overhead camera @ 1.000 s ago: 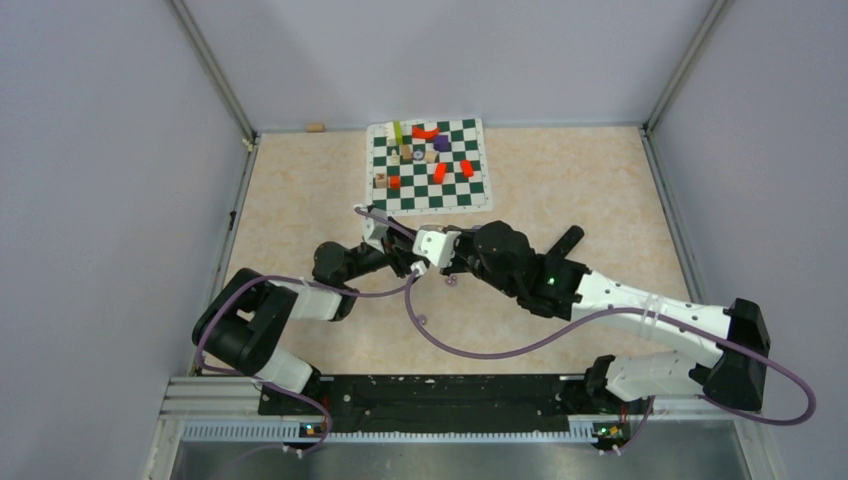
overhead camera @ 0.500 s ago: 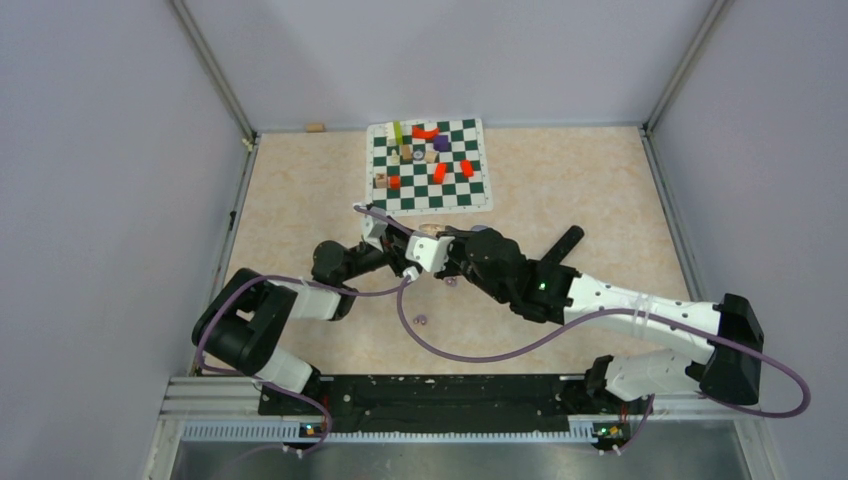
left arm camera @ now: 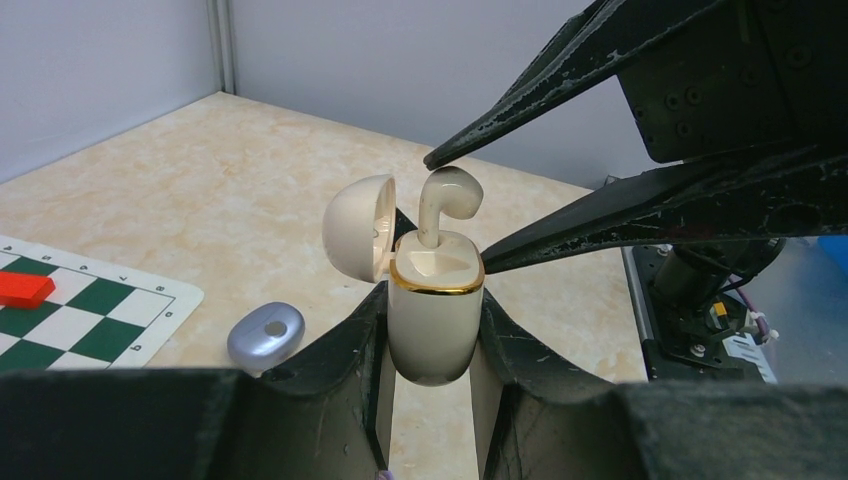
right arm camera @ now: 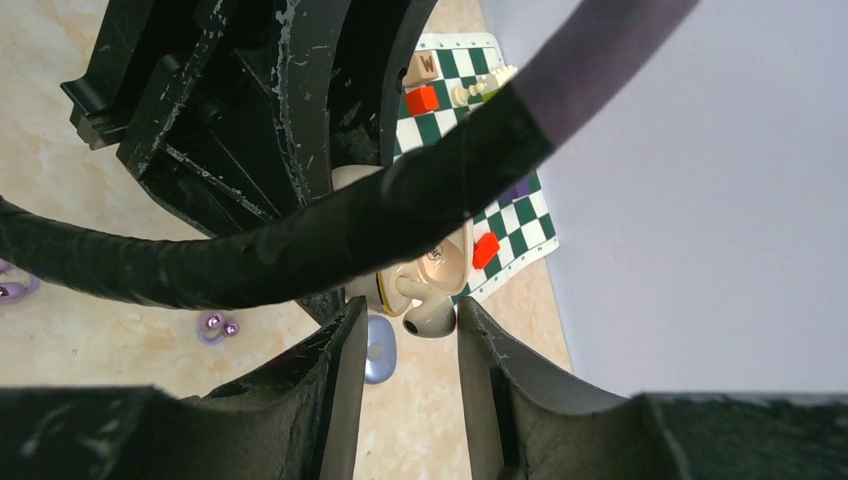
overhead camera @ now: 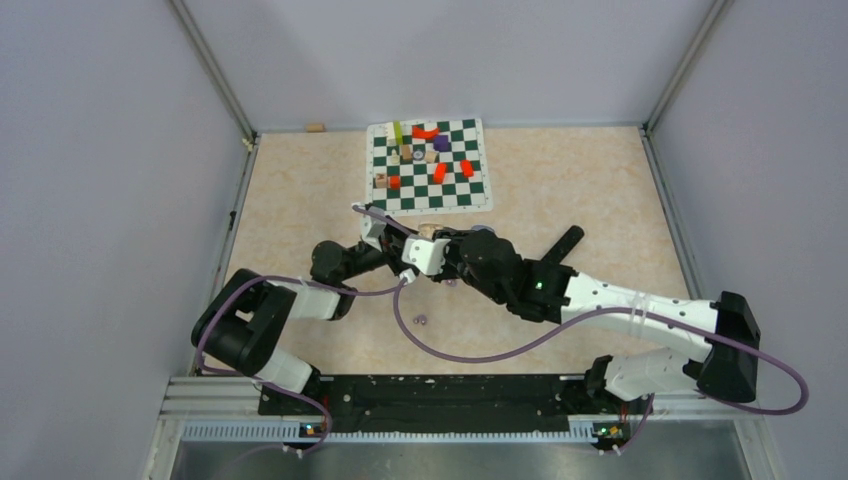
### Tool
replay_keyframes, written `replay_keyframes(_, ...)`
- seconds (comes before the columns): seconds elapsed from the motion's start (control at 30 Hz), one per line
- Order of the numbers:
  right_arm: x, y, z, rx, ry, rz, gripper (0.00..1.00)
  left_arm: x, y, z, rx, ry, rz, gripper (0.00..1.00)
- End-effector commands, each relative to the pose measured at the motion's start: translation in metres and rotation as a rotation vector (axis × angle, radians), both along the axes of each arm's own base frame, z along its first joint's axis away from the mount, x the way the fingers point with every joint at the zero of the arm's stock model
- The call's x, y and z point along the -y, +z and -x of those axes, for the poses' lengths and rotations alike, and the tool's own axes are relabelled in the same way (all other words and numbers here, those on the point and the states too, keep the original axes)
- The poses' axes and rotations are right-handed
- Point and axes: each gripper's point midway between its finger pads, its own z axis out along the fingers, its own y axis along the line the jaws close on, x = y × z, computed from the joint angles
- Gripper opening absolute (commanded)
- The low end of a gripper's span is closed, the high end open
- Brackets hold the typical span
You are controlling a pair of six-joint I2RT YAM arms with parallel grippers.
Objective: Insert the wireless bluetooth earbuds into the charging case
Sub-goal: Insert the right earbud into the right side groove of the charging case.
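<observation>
Insertion step, nearly done: a cream earbud (left arm camera: 447,195) stands stem-down in the charging case (left arm camera: 432,320), its head above the gold rim and the lid (left arm camera: 358,225) swung open to one side. The left end effector (left arm camera: 432,305) is clamped on the case body from both sides and holds it upright. The right end effector (left arm camera: 457,214) comes in from the side opposite the lid, fingers parted and straddling the earbud head, one tip over it and one by the rim. Can't tell from here whether the upper tip touches the head. The left arm is folded low. The right arm is stretched long across to meet it at the case, just on the near side of the chessboard mat (overhead camera: 428,165). Next move, I'd judge: press the head straight down until seated, with no side load or the stem binds. Tiny purple bits (overhead camera: 420,320) lie on the desk (left arm camera: 200,200), nearer the arm bases than the case.
</observation>
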Motion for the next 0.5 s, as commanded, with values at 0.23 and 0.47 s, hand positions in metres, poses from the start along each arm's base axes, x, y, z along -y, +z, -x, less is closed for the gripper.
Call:
replay_keyframes(0.23,-0.013,0.045,0.0,0.02,-0.007,-0.097,0.47,-0.003,0.045,0.011,0.175,-0.031,0.077,0.0)
replay_keyframes(0.47,-0.013,0.063,0.003,0.004,0.003,-0.114,0.66,-0.005,0.049,0.01,0.181,-0.03,0.083,0.0)
